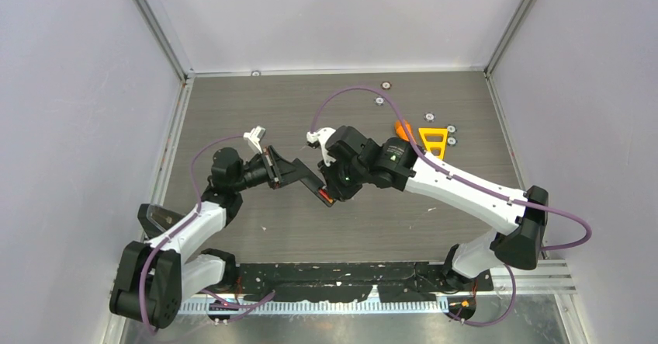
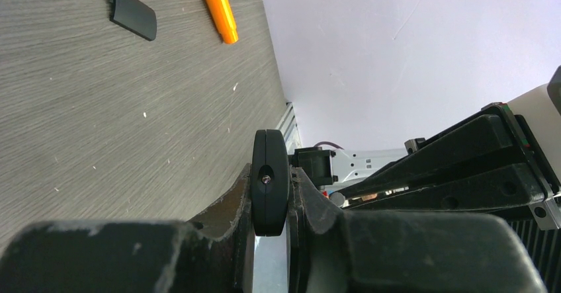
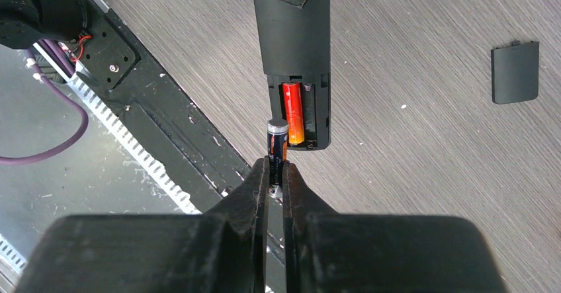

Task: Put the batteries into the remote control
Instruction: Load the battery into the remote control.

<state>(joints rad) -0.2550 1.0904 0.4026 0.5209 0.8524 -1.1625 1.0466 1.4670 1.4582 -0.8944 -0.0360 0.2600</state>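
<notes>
My left gripper (image 1: 291,172) is shut on the black remote control (image 1: 306,179) and holds it above the table; in the left wrist view the remote (image 2: 270,182) shows end-on between the jaws (image 2: 270,197). In the right wrist view the remote (image 3: 294,28) has its battery bay open, with the red-orange battery (image 3: 293,111) lying inside. My right gripper (image 3: 276,174) is shut on the dark grey battery (image 3: 277,144), pale end forward, just at the left edge of the bay's end. The right gripper (image 1: 330,192) meets the remote's near end.
The remote's black battery cover (image 3: 515,71) lies loose on the table, also in the left wrist view (image 2: 132,20). An orange flashlight (image 1: 402,129) and a yellow triangular frame (image 1: 433,138) lie at the back right. A black rail (image 1: 349,270) runs along the near edge.
</notes>
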